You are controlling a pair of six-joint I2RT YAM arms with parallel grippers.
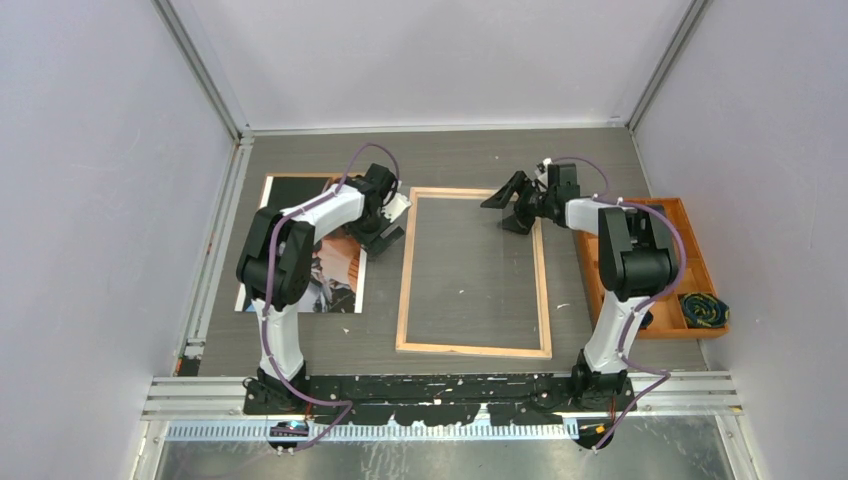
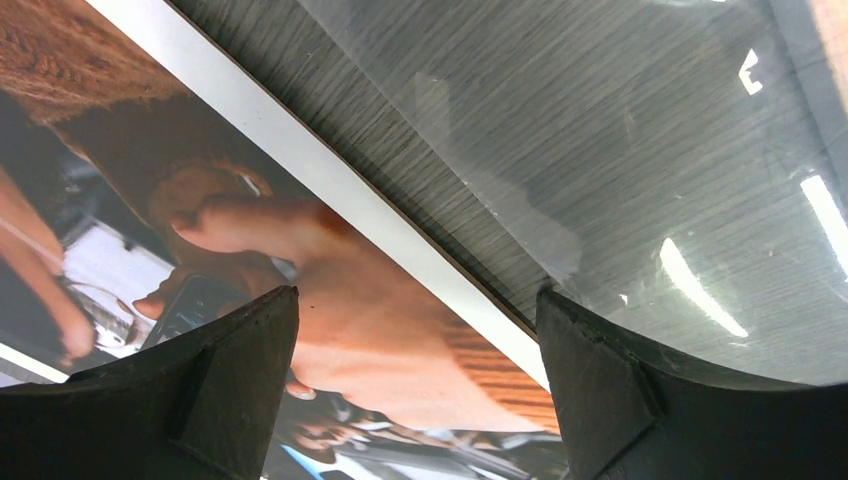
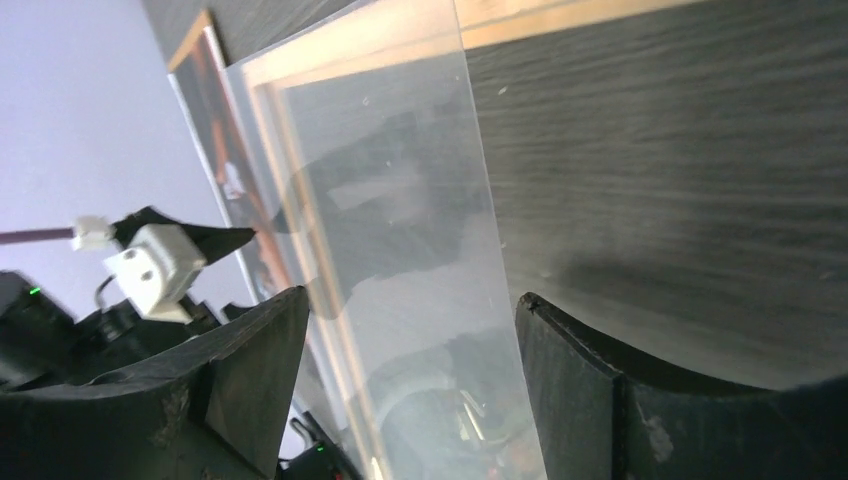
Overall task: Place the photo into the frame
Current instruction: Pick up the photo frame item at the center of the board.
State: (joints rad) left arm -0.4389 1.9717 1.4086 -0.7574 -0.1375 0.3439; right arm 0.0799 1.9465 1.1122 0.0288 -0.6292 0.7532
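Two claws stood over the far half of the worktop [image 1: 470, 160], one near each far corner of the frame [image 1: 472, 349]. The frame lay flat in the middle of the worktop, light wood side up, with the grey surface showing through its opening. The photo [image 1: 338, 272] lay face up on the worktop to the left of the frame and outside it, a strip of bare worktop between them. The left arm crossed over the photo's middle.

Left claw [image 2: 415, 300]: released, fingers spread wide with nothing between them. It hung above the line where the photo's white border met bare worktop, near the frame's far left corner. In its wrist view a clear pane [image 2: 620, 150] covered the worktop to the right of that border and carried bright reflections.

Right claw [image 3: 410, 298]: released, fingers apart, at the frame's far right corner. In its wrist view one long edge of the pane ran between the two fingers. Contact with either finger could not be determined.

An orange compartment tray [image 1: 700, 258] sat at the right edge of the worktop, apart from the frame. A blue-and-yellow coiled cord [image 1: 704, 310] lay in its near compartment.
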